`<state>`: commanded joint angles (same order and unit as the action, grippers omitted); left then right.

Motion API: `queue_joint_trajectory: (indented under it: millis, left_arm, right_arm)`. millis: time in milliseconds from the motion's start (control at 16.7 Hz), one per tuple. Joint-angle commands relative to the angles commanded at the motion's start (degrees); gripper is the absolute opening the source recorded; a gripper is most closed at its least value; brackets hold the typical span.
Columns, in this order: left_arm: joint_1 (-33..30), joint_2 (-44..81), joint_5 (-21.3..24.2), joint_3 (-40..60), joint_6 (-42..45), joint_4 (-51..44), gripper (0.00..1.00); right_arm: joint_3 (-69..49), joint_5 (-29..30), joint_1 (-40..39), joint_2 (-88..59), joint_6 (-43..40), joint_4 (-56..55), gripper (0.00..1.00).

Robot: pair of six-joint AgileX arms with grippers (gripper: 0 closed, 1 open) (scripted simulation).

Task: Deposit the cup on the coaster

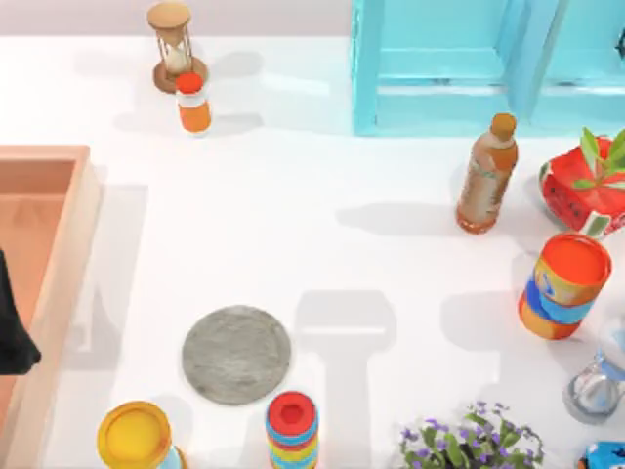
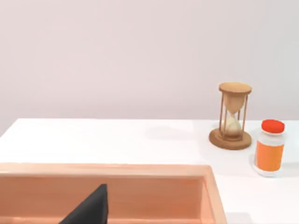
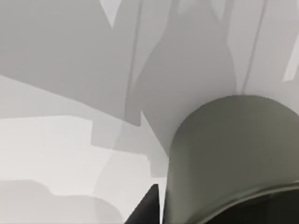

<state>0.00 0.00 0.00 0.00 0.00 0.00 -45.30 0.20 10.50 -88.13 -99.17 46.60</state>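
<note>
The coaster [image 1: 236,354] looks like rough grey stone, speckled and dull, not shiny. The cup [image 1: 601,379] is opaque grey-green, smooth and a bit shiny. The table [image 1: 322,244] is smooth, plain white and matt. The hourglass [image 1: 175,47] has a brown wood frame with clear glass inside. The tray [image 1: 61,256] at the left looks like pale wood, smooth and matt. The small orange bottle [image 1: 193,102] looks like smooth plastic with a red cap. The brown bottle [image 1: 487,174] is shiny see-through plastic.

One coaster [image 1: 236,354], one cup [image 1: 599,386], one hourglass [image 1: 174,47] — three striped containers [image 1: 560,285] — two bottles [image 1: 486,176].
</note>
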Motion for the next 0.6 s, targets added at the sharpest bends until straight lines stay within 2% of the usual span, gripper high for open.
queue_joint_trajectory:
  millis: [180,300,600]
  left_arm:
    - [0.0,0.0,0.0,0.0,0.0,0.0,1.00]
    - [0.0,0.0,0.0,0.0,0.0,0.0,1.00]
    - [0.0,0.0,0.0,0.0,0.0,0.0,1.00]
  right_arm:
    - [-5.1,1.6,0.0,-0.2,5.2,2.4,0.00]
    - [-10.9,2.9,-1.4,-1.1,11.7,5.1,0.00]
    - [-30.4,4.8,-12.1,-7.6,37.9,14.7,0.00]
